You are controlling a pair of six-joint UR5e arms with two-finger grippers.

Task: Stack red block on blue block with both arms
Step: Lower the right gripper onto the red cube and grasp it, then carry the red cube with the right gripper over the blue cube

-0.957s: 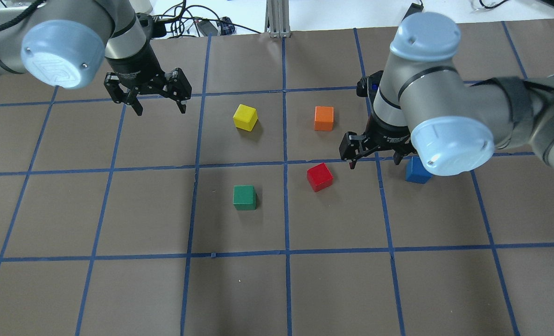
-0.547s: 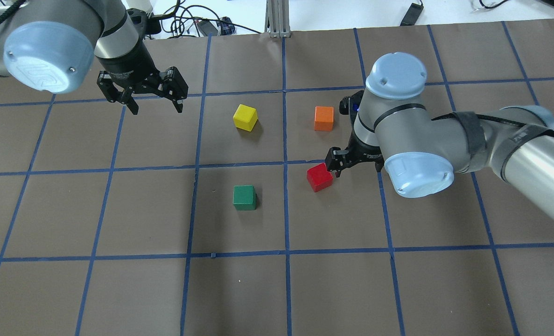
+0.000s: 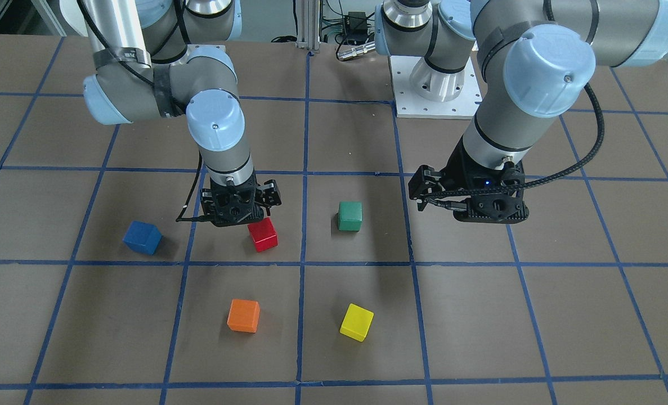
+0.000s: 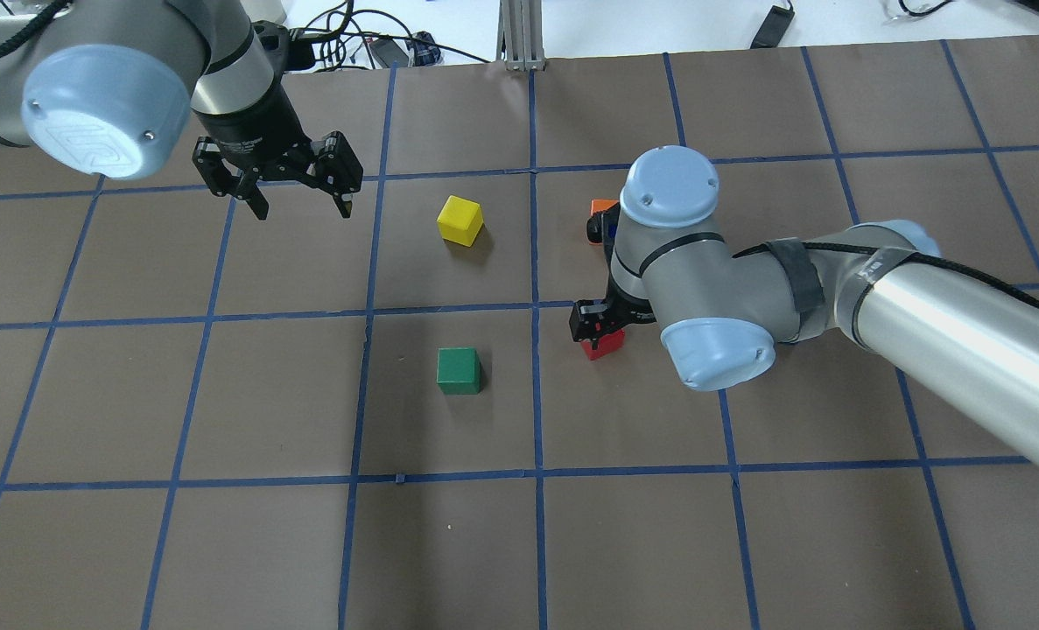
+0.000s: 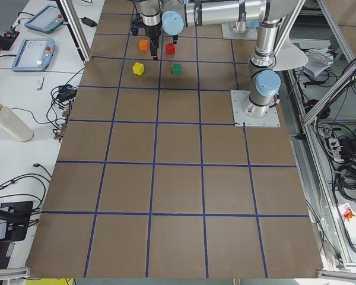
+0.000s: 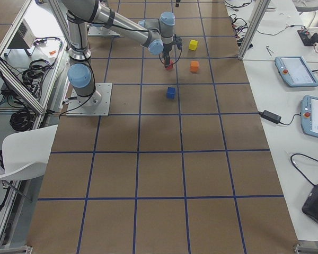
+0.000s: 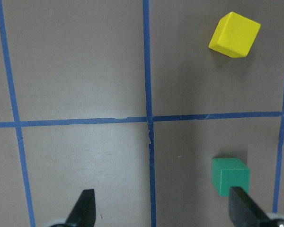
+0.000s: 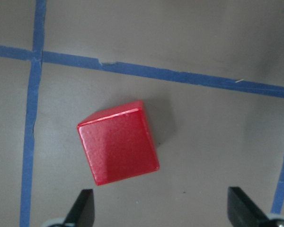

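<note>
The right arm (image 4: 922, 302) stretched in low, the left arm (image 4: 99, 96) held back and higher.
The right gripper (image 8: 162, 210) points straight down, its fingers (image 8: 83, 208) spread wide and clasping nothing; the left gripper (image 4: 302, 208) also points down, its fingers equally far apart and empty.

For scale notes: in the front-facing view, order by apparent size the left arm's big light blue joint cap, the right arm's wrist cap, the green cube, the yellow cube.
1. Left arm's big light blue joint cap
2. Right arm's light blue wrist cap
3. Green cube and yellow cube: alike; yellow lies nearer the camera, so unranked.
</note>
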